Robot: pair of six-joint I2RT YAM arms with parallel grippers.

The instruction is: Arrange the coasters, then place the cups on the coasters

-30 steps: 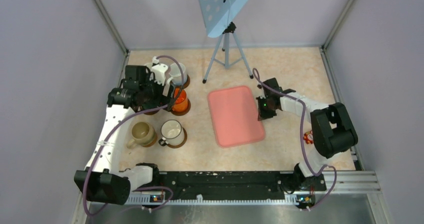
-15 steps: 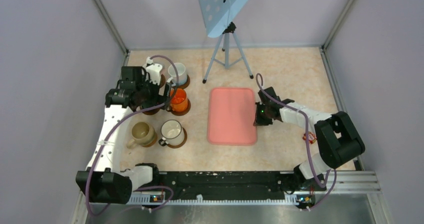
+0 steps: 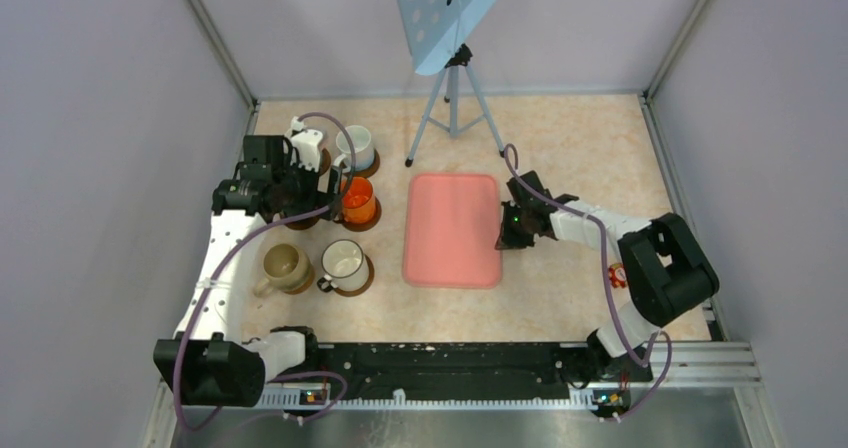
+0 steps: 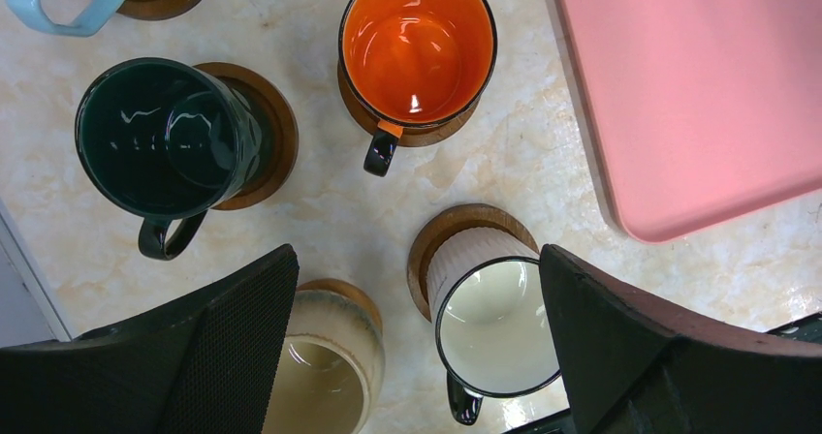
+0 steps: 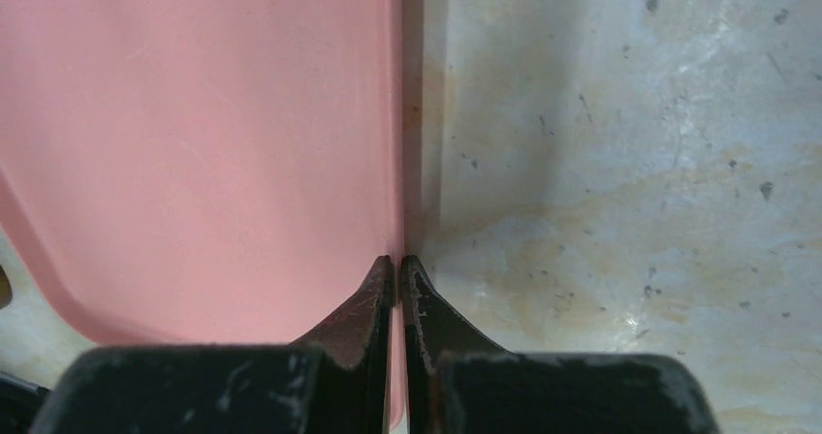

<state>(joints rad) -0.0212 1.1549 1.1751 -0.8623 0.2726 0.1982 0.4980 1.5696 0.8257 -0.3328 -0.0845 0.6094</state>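
Beige glaze comes nearest the front edge of the pale marbled table (image 3: 580,148), where a handled beige mug (image 3: 283,266) is shown on a round brown wooden coaster (image 4: 334,287). Beside it, a white ribbed mug with a dark rim (image 4: 494,323) is seated on a disc of its own.

At mid-table, a flat pink rectangular plastic tray (image 3: 452,230) is met at its right rim by the right gripper (image 5: 397,264). Its jaws are pressed together, and whether the rim is pinched cannot be told.

Further back by the left edge, a dark green-black mug (image 4: 160,134) and an orange mug (image 4: 417,42) are each set on a coaster. The left gripper (image 4: 417,260) is held over the cluster, jaws wide apart and nothing between them. A pale white mug (image 3: 358,148) is placed on another coaster toward the far-left corner. A sixth cup, light blue, can be made out behind the dark green-black mug.

The mugs are judged stiff, fairly heavy, slick-glazed and breakable, best taken across the wall at the rim, clear of the handle. The thin, light coasters are best taken by an edge.
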